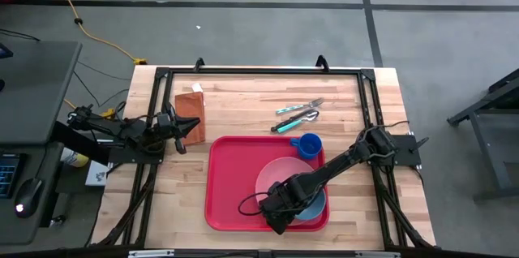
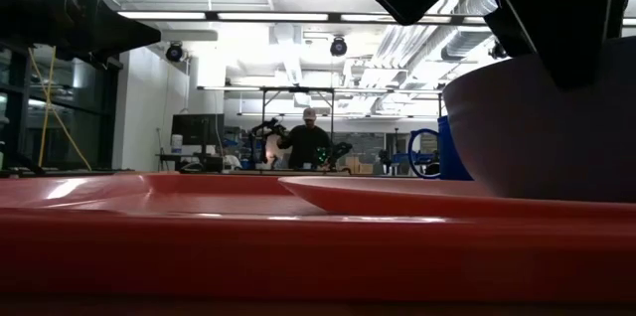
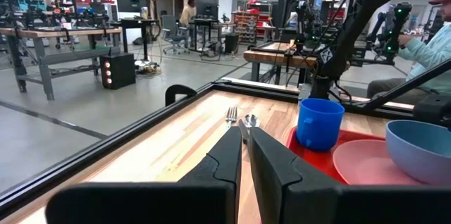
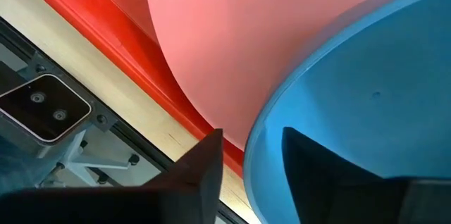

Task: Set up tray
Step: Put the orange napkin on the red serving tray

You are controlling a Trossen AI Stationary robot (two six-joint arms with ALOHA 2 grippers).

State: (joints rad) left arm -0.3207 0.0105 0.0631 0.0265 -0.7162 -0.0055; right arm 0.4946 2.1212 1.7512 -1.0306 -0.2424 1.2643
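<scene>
High view: my right fingers (image 1: 280, 209) are over the near edge of the red tray (image 1: 231, 185) on the desk (image 1: 243, 100), at the blue bowl (image 1: 312, 205) on the pink plate (image 1: 276, 177); my left fingers (image 1: 188, 132) wait beside the tray's left, by the brown napkin (image 1: 188, 108).
Low view: tray rim (image 2: 298, 246) fills the foreground, bowl (image 2: 537, 137) under my right arm.
Left wrist view: left fingers (image 3: 244, 155) nearly clenched, empty; tray (image 3: 299, 143) ahead.
Right wrist view: right fingers (image 4: 250, 157) parted, straddling the bowl's (image 4: 366, 111) rim.

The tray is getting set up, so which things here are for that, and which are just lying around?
For the job:
tray
plate
bowl
cup
fork and spoon
napkin
right end effector, at the bowl

Just lying about:
yellow cable on the floor
computer mouse
</scene>
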